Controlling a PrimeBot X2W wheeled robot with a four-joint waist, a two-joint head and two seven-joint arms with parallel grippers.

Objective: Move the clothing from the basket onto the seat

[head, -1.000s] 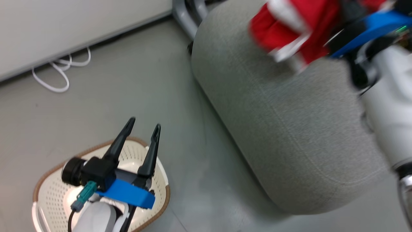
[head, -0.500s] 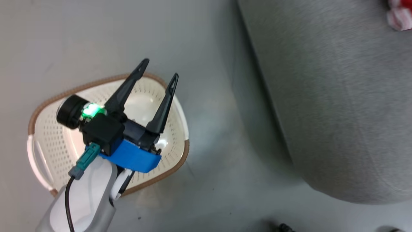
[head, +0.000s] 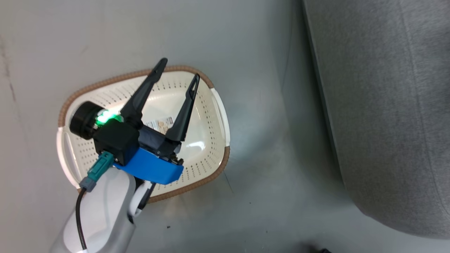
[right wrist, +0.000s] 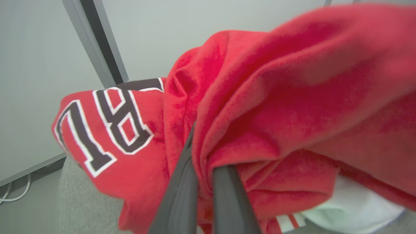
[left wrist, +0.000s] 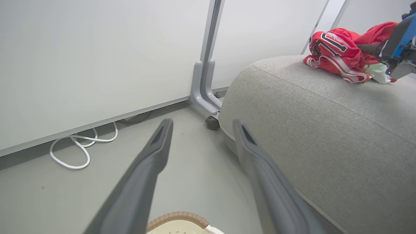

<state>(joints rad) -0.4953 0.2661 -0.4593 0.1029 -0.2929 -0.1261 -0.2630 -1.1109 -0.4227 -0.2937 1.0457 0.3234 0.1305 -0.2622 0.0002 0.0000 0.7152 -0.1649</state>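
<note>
The right claw (right wrist: 206, 152) has its two fingers pressed close together, pinching a fold of the red clothing (right wrist: 260, 97). The clothing is bunched around the fingers, and a jersey (right wrist: 107, 126) with black-and-white block lettering lies to one side. In the left wrist view the clothing (left wrist: 338, 52) lies heaped on top of the seat (left wrist: 325, 130), towards its far edge, with the right claw (left wrist: 373, 48) reaching into it.

The left claw (head: 179, 70) is spread wide and holds nothing. It hangs above the basket (head: 105, 80), which stands on the floor (head: 246, 35) near the seat's (head: 386, 105) side edge but apart from it. A label (head: 161, 124) shows on the basket's base. Beyond the left claw (left wrist: 202, 123), a white cable (left wrist: 81, 152) lies looped on the floor against the wall panel.
</note>
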